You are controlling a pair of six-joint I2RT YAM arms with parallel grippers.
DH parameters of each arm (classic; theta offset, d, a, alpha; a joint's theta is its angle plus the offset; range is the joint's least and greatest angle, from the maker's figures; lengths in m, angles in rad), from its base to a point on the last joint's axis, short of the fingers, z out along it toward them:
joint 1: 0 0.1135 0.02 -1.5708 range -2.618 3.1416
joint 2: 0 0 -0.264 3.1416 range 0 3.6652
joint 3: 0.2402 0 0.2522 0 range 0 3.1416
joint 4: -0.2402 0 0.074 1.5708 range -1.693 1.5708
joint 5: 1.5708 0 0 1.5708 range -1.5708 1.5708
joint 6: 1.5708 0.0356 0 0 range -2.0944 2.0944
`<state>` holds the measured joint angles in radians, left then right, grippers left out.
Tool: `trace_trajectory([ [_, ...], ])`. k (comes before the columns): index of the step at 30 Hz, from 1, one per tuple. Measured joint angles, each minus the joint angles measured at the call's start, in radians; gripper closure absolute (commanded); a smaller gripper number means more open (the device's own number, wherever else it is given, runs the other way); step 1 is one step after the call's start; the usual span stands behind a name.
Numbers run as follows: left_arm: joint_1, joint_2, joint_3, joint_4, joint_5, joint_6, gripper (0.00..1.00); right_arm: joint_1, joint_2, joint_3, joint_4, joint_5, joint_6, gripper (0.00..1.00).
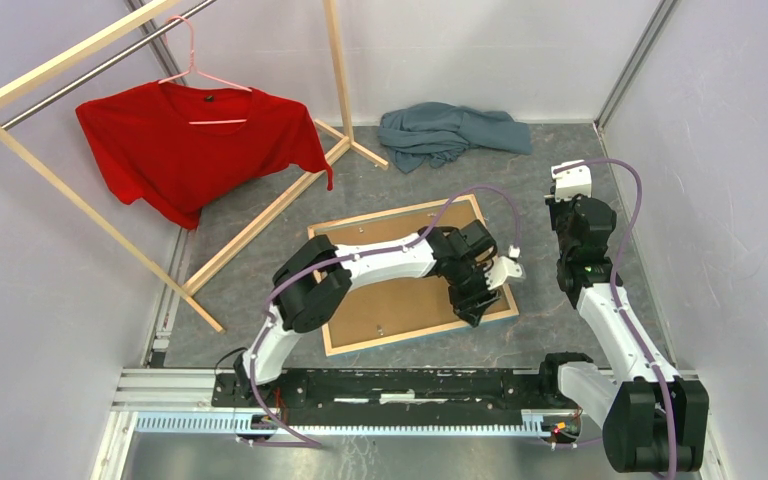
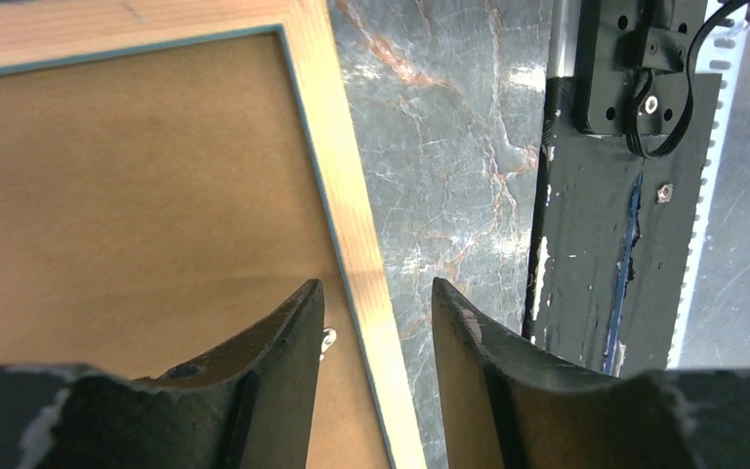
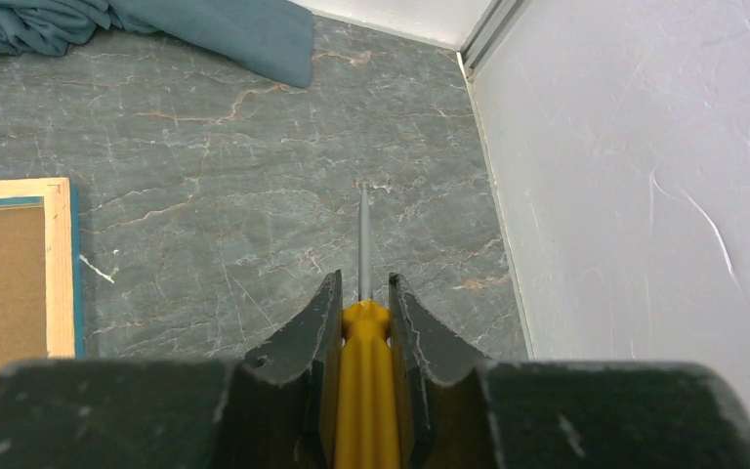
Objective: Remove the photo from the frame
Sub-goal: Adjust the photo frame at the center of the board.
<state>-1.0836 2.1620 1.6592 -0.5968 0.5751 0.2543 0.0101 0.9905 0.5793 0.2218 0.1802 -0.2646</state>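
The frame (image 1: pixel 400 213) lies face down on the table, its pale wood back edges up, with the brown backing board (image 1: pixel 385 300) set in it. The photo is hidden. My left gripper (image 1: pixel 476 303) is open and empty over the frame's near right edge. In the left wrist view the gripper (image 2: pixel 376 285) has one jaw over the backing board (image 2: pixel 137 195) and the other over the table, with the wood edge (image 2: pixel 352 215) between them. A small metal tab (image 2: pixel 328 339) sits by the left finger. My right gripper (image 1: pixel 582 218) hovers right of the frame. In its wrist view the gripper (image 3: pixel 363 283) is shut on a yellow-handled screwdriver (image 3: pixel 363 391).
A wooden clothes rack (image 1: pixel 270 205) with a red T-shirt (image 1: pixel 195 145) on a pink hanger stands at the back left. A blue-grey cloth (image 1: pixel 450 130) lies at the back. A wall (image 3: pixel 645 176) stands close on the right. The arms' base rail (image 1: pixel 400 385) runs along the near edge.
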Motion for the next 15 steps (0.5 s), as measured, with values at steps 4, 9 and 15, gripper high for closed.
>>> trace_trajectory([
  [4, 0.014, -0.063, 0.000, 0.001, -0.080, -0.003, 0.46, 0.000, 0.002, 0.000, 0.000, 0.000, 0.000, 1.00],
  [9, 0.093, -0.182, 0.008, 0.022, -0.206, -0.060, 0.46, 0.000, 0.002, 0.000, -0.005, -0.001, 0.000, 1.00],
  [15, 0.355, -0.414, -0.157, 0.098, -0.347, -0.111, 0.46, 0.000, 0.002, 0.000, -0.008, -0.022, 0.006, 1.00],
])
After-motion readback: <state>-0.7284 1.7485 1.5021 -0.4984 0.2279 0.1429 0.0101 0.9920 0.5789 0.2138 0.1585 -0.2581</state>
